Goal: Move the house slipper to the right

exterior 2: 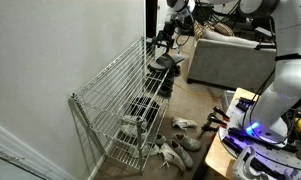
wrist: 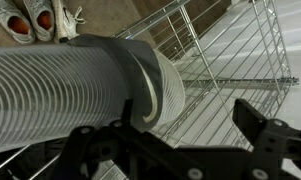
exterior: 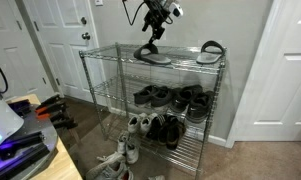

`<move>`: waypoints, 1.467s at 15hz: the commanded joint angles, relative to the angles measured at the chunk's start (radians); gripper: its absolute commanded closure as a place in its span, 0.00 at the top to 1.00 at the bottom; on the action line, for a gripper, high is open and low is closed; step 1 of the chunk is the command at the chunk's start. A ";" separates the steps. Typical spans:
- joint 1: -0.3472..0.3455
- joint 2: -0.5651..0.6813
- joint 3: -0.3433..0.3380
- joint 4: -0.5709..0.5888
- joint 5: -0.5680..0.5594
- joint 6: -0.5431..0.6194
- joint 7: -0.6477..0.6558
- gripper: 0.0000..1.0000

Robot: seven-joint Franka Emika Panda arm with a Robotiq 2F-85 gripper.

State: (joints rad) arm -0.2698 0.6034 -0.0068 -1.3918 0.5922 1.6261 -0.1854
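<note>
The house slipper (exterior: 158,56) lies on the top shelf of the wire rack (exterior: 87,58), towards its left part; it also shows in an exterior view (exterior 2: 168,62). In the wrist view its ribbed grey sole (wrist: 70,80) fills the left side, tilted towards the camera. My gripper (exterior: 150,43) hangs right over the slipper's left end. In the wrist view its jaws (wrist: 180,130) stand wide apart with bare shelf wire between them. The slipper sits against the left finger, and I cannot tell whether they touch.
A second dark slipper with a paler rim (exterior: 212,50) stands at the right end of the top shelf. Black shoes (exterior: 175,97) fill the lower shelves. White sneakers (exterior: 125,150) lie on the floor, also in the wrist view (wrist: 35,20). A sofa (exterior 2: 230,55) stands behind.
</note>
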 commanded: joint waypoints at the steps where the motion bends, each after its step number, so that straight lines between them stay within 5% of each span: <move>1: 0.025 -0.062 -0.025 -0.083 -0.056 0.100 -0.011 1.00; 4: 0.031 -0.096 -0.037 -0.141 -0.117 0.192 -0.010 1.00; 17: 0.010 -0.086 -0.014 -0.213 0.032 0.112 0.008 1.00; 19: 0.024 -0.071 -0.004 -0.206 0.049 0.109 0.008 0.74; 22: 0.033 -0.049 0.007 -0.183 0.070 0.093 0.015 0.54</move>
State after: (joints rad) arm -0.2407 0.5422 -0.0083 -1.5865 0.6272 1.7382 -0.1856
